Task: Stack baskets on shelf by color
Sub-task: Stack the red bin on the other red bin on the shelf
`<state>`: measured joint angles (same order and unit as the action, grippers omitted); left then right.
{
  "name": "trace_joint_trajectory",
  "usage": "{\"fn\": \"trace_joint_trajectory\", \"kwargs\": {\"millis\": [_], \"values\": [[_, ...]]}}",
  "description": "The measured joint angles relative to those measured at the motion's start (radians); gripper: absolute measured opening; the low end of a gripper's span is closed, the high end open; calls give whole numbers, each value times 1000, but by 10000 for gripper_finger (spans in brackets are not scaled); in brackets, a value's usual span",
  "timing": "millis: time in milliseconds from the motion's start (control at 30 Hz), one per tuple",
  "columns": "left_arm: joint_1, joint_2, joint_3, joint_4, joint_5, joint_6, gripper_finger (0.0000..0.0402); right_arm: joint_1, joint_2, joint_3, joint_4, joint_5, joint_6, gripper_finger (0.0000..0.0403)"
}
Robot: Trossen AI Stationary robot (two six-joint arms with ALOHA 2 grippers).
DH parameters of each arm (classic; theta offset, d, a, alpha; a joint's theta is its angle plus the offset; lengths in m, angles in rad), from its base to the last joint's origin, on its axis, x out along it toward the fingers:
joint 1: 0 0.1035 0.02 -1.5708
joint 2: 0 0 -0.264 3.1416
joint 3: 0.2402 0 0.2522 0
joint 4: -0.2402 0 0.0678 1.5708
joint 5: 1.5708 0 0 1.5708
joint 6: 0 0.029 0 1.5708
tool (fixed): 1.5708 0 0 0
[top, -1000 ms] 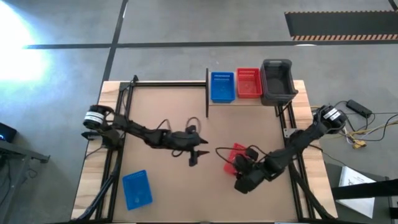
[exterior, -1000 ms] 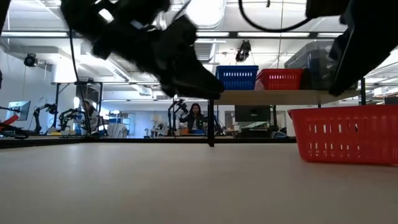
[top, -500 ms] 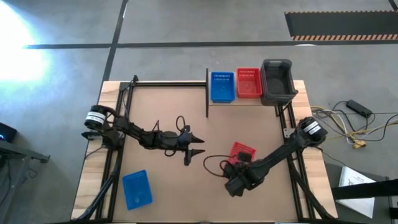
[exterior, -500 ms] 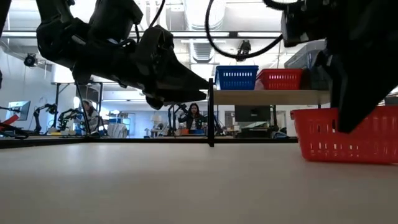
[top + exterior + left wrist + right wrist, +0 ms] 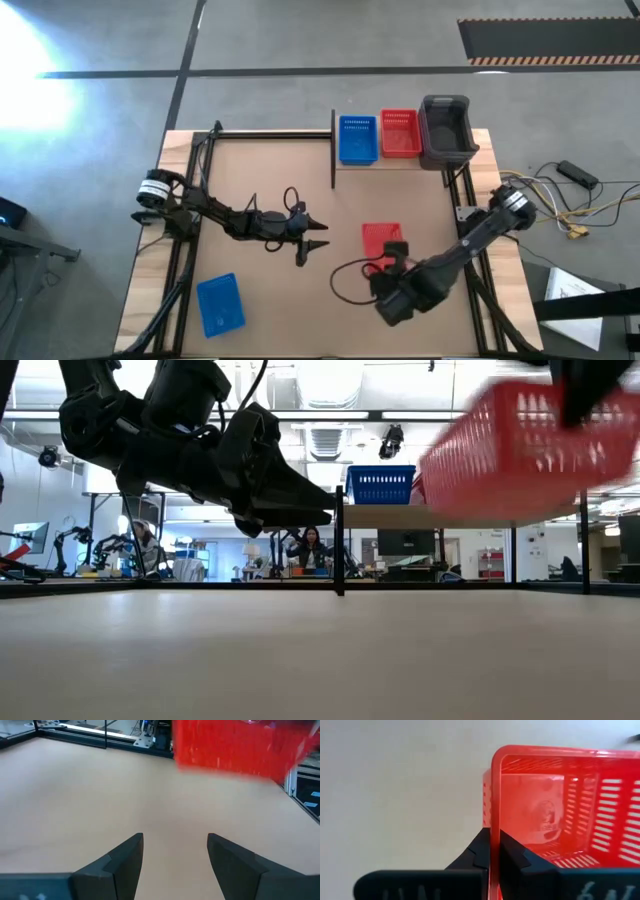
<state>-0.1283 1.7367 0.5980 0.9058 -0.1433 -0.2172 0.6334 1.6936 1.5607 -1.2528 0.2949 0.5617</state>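
My right gripper (image 5: 396, 264) is shut on a red basket (image 5: 381, 240), which is off the table right of centre. In the low view this red basket (image 5: 520, 450) is up at shelf height and tilted. My left gripper (image 5: 312, 243) hovers open over the table's middle, with nothing between its fingers (image 5: 125, 857). The shelf (image 5: 400, 160) at the far right holds a blue basket (image 5: 358, 140), a red basket (image 5: 399, 133) and a grey basket (image 5: 446, 130) side by side on their bottoms. Another blue basket (image 5: 220, 303) lies on the table at the near left. My right gripper pinches one wall of the red basket at its upper rim (image 5: 495, 827). One finger (image 5: 512, 852) is inside the basket and the other finger (image 5: 479, 851) is outside. The gripper comes from the basket's near-right side. The basket is lifted clear of the table and tilted.
A black upright post (image 5: 333, 150) stands at the shelf's left end. Black frame rails (image 5: 180, 260) run along the table's left and right sides. Loose cables (image 5: 345, 275) trail by the right arm. People and benches show in the room beyond (image 5: 312, 550).
My right gripper has come onto the red basket and lifted it off the table, up to about shelf height, where it now hangs tilted. My left gripper has drawn back a little toward the table's left and stayed open.
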Motion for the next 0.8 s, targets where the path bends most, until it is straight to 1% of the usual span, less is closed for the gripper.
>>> {"fn": "trace_joint_trajectory", "kwargs": {"millis": [100, 167, 233, 300, 400, 500, 567, 633, 700, 733, 800], "values": [[0, 0, 0, 2, 0, 24, 205, -3, -75, 43, -94, 110, -3, 9], [0, 0, 0, 1, 0, 26, 205, -16, -129, 60, -150, 196, -38, 9], [0, 0, 0, 2, 0, 37, 205, -42, -189, 67, -192, 274, -115, 9], [0, 0, 0, 2, 0, 41, 205, -93, -246, 66, -206, 336, -235, 9], [0, 0, 0, 2, 0, 42, 205, -233, -323, 64, -205, 362, -446, 9], [0, 0, 0, 2, 0, 42, 205, -437, -380, 63, -186, 358, -647, 9], [0, 0, 0, 2, 0, 42, 205, -592, -409, 63, -141, 313, -778, 9], [-1, 0, 0, 2, 0, 41, 205, -745, -427, 63, -91, 196, -893, 9], [-1, 0, 0, 2, 0, 41, 205, -889, -432, 63, -55, 38, -981, 9], [-1, 0, 0, 2, 0, 41, 205, -954, -429, 63, -50, -25, -1011, 9], [-1, 0, 0, 2, 0, 41, 205, -1059, -412, 62, -51, -97, -1055, 9]]}}
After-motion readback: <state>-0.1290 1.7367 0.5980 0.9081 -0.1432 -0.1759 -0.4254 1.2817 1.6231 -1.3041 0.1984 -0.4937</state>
